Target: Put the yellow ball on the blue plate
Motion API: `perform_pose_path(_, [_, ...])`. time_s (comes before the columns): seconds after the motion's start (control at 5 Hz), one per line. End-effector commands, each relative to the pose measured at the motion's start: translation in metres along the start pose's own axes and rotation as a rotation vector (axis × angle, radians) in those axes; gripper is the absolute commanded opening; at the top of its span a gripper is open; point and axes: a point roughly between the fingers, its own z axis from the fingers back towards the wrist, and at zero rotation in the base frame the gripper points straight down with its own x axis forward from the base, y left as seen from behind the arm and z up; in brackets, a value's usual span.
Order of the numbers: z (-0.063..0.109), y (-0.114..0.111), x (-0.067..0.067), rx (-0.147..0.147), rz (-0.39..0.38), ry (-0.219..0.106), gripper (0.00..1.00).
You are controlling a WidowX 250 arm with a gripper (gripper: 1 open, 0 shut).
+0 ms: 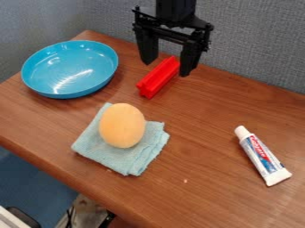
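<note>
The yellow ball [121,125] is a matte orange-yellow egg shape resting on a folded light teal cloth [121,144] near the table's front. The blue plate [70,69] is a glossy, shallow round dish at the back left, with nothing in it. My gripper [170,59] hangs at the back centre, black, pointing down, its two fingers spread wide and open with nothing between them. It hovers just above the far end of a red block, well behind the ball and to the right of the plate.
A red rectangular block [158,77] lies under the gripper, angled toward the front left. A white toothpaste tube [261,154] lies at the right. The wooden table [215,116] ends at a front edge running diagonally from left to bottom right.
</note>
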Motion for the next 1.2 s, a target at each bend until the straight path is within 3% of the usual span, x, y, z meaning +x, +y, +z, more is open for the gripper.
perform_pose_path(0.0, [-0.006, 0.0, -0.002, 0.002, -0.002, 0.02, 1.0])
perform_pose_path(0.4, [-0.019, 0.0, -0.008, 0.007, -0.006, 0.057, 1.0])
perform_pose_path(0.6, [-0.025, 0.005, -0.017, 0.015, -0.01, 0.071, 1.0])
perform_pose_path(1.0, [-0.045, 0.031, -0.05, 0.064, -0.036, 0.063, 1.0])
